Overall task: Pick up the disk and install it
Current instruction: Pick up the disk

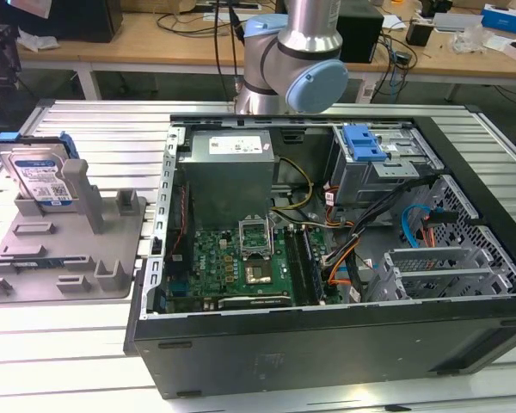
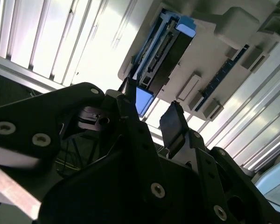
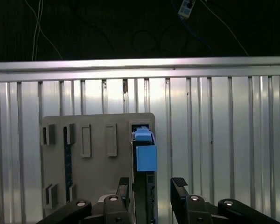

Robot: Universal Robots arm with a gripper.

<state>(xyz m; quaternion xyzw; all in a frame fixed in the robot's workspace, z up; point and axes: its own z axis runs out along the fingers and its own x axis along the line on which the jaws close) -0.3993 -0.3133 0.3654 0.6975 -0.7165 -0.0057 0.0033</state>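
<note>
Gripper point(image 3: 151, 181) points straight down, jaws parted wide, nothing held. It sits lined up over disk point(image 3: 144, 156), clear of it. Disk stands on edge in grey holder point(image 3: 95, 177) - blue bracket, silver body, white-and-blue label - at nine o'clock of open computer case point(image 1: 327, 344) in exterior view.

The robot's arm point(image 1: 314, 26) is a polished silver tube rising from rounded silver joint housings point(image 1: 265, 60), one of them closed with a smooth pale blue-grey cap point(image 1: 316, 86). In both wrist views the gripper point(image 2: 150, 97) is matte black. It is built of flat angular linkage plates point(image 2: 60, 154) pinned with round silver screws point(image 2: 41, 139) and tipped by two narrow black fingers point(image 3: 178, 185).
</note>
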